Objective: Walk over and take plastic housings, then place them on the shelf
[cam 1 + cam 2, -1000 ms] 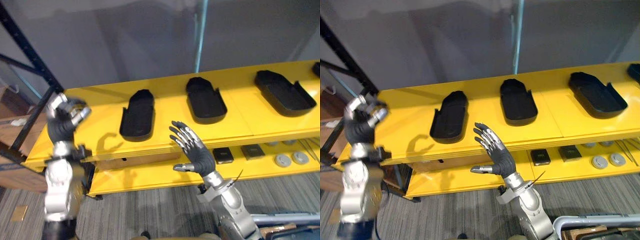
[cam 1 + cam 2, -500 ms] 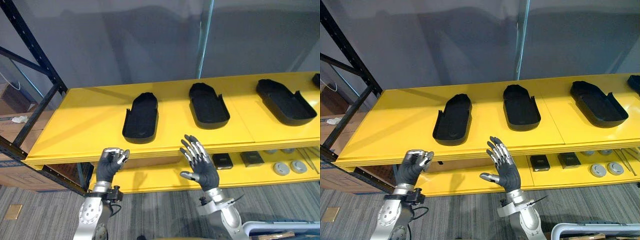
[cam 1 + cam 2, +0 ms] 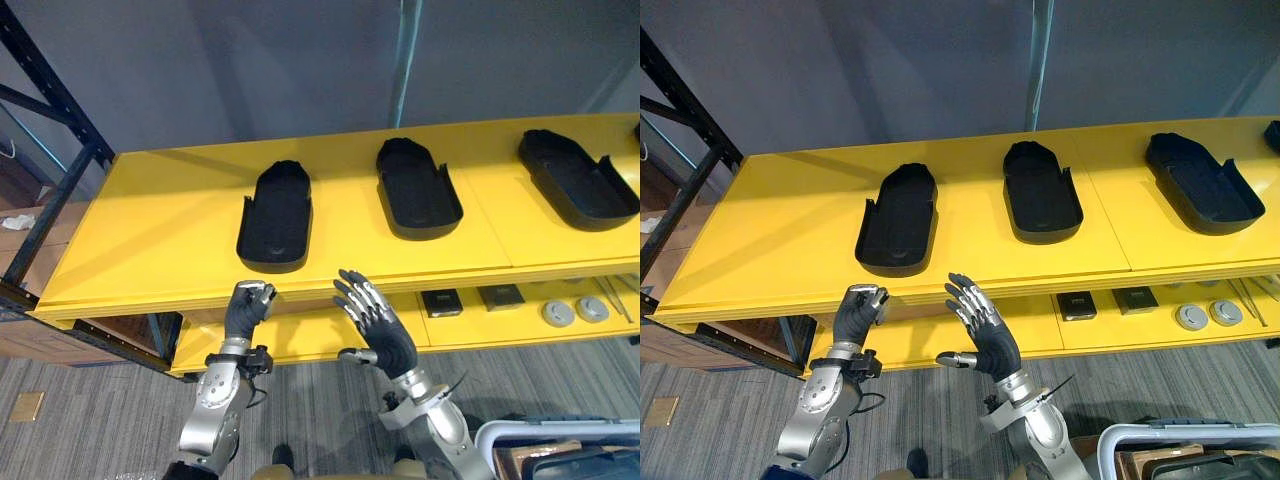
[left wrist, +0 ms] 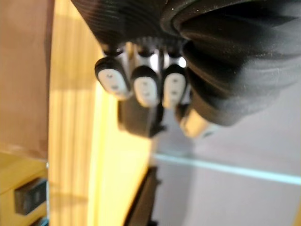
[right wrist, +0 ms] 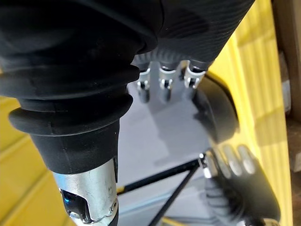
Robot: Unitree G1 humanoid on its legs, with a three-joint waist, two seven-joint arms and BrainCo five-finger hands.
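Observation:
Four black plastic housings lie open side up on the yellow top shelf (image 3: 160,240): one at the left (image 3: 275,215), one in the middle (image 3: 418,200), one at the right (image 3: 580,192), one cut off at the far right edge. My left hand (image 3: 245,305) is held up just before the shelf's front edge, below the left housing, its fingers curled on nothing; in the left wrist view the curled fingers (image 4: 143,87) show with a housing (image 4: 138,117) past them. My right hand (image 3: 375,325) is beside it, below the gap between the left and middle housings, fingers spread and holding nothing.
A lower yellow shelf (image 3: 300,340) carries small black boxes (image 3: 440,300) and round grey discs (image 3: 557,313). A black rack upright (image 3: 50,95) and a cardboard box (image 3: 20,230) stand at the left. A white cart frame (image 3: 540,435) is at the bottom right.
My left hand has dropped from high at the left to just before the shelf's edge and moved right, its fingers curling closed. The right hand sank a little and stays spread. The camera shifted.

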